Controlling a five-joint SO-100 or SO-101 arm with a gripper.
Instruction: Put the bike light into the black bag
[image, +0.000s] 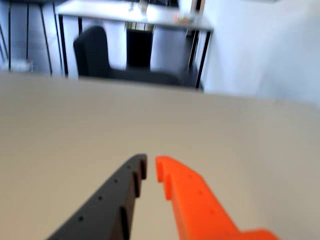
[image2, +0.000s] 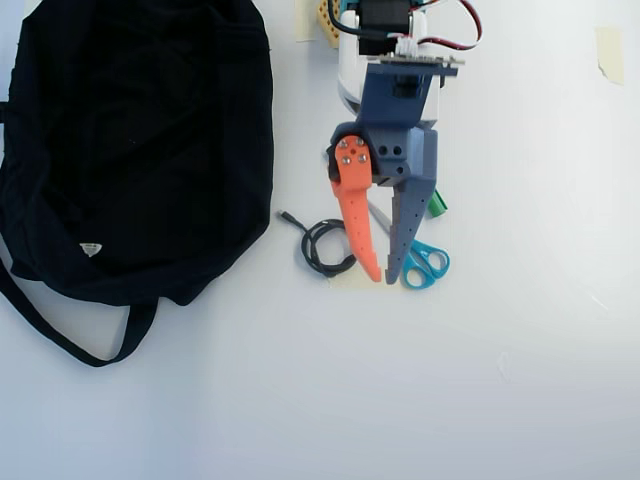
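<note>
In the overhead view we are seeing the black bag (image2: 130, 150) lying across the upper left of the white table (image2: 520, 380), its long strap (image2: 60, 335) trailing out toward seven o'clock and a small white label (image2: 91, 249) showing near its lower edge. At three o'clock from the bag, the gripper (image2: 382, 276) is pointing toward six o'clock, its orange and grey fingers nearly together with only a narrow gap between the tips and nothing between them. A coiled black cable (image2: 320, 247) is lying at nine o'clock from the fingertips, and teal scissors (image2: 425, 264) at three o'clock. We are not finding the bike light in either view. In the wrist view the gripper (image: 150, 167) is hovering over bare tabletop, equally empty.
</note>
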